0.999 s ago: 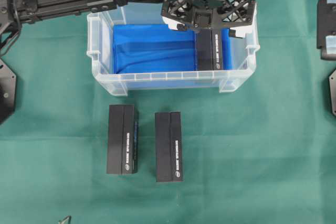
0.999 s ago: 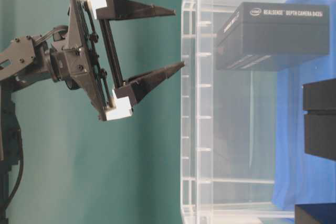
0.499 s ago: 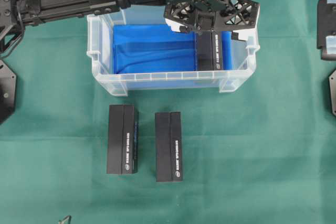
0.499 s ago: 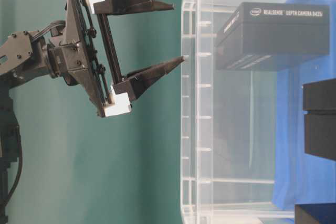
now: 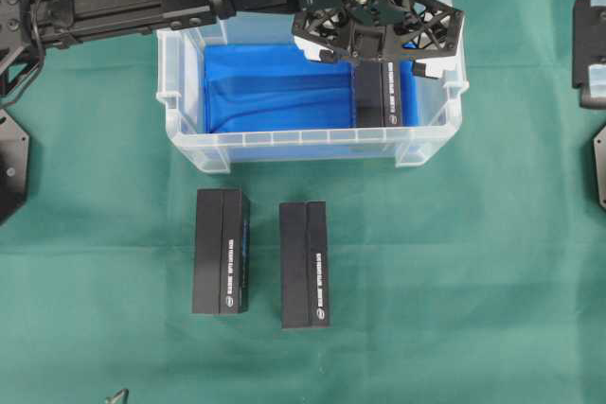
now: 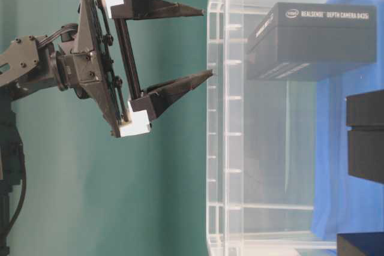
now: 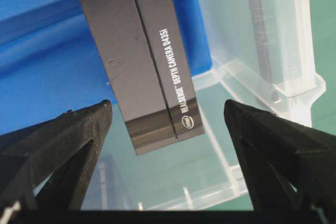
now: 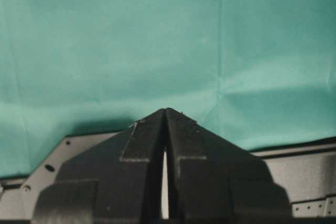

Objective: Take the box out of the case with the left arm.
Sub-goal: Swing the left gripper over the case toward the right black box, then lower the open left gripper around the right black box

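1. We see the case on the green cloth, with one black box inside at its right end.
2. Our left gripper hangs over that box, spread wide and holding nothing.
3. Two more boxes lie just outside the case's front wall.
4. Our right gripper is pressed together, well away from the case.

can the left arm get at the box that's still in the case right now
Probably yes. The left gripper hangs open above the case, its fingers either side of the box. The case has no lid, and nothing lies between the fingers and the box; the right wall is close, though.
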`<action>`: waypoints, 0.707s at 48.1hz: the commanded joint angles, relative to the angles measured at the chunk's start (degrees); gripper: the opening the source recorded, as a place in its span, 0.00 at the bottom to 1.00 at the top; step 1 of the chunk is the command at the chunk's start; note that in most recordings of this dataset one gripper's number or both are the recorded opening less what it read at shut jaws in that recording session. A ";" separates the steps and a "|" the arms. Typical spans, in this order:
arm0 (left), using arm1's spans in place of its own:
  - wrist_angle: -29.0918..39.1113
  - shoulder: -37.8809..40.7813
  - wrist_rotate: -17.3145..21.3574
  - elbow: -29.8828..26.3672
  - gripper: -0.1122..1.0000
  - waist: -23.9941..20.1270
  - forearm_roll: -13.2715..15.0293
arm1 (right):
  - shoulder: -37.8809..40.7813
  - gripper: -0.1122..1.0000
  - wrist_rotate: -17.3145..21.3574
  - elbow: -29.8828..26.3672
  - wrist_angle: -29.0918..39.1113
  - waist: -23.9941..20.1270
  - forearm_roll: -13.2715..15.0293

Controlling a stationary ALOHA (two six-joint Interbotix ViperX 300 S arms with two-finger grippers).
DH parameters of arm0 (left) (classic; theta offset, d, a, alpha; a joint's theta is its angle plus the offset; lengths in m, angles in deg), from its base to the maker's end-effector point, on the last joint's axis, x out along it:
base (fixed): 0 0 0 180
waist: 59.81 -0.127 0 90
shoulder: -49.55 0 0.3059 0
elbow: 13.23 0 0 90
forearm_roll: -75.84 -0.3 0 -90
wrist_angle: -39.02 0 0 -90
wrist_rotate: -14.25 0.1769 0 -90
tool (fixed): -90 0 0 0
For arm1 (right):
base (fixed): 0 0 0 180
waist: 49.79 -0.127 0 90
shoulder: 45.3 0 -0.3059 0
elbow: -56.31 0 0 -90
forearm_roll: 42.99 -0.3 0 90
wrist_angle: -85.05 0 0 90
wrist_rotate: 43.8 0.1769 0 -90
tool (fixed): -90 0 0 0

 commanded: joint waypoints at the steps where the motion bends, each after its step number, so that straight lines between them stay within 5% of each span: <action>1: -0.09 -1.23 -0.09 -0.53 0.90 0.09 -0.09 | -0.09 0.10 0.18 -0.62 -0.18 -0.09 0.00; 34: 0.97 -1.14 -0.35 -0.79 0.90 0.09 -0.18 | -0.09 0.10 0.26 -0.62 -0.18 -0.09 -0.18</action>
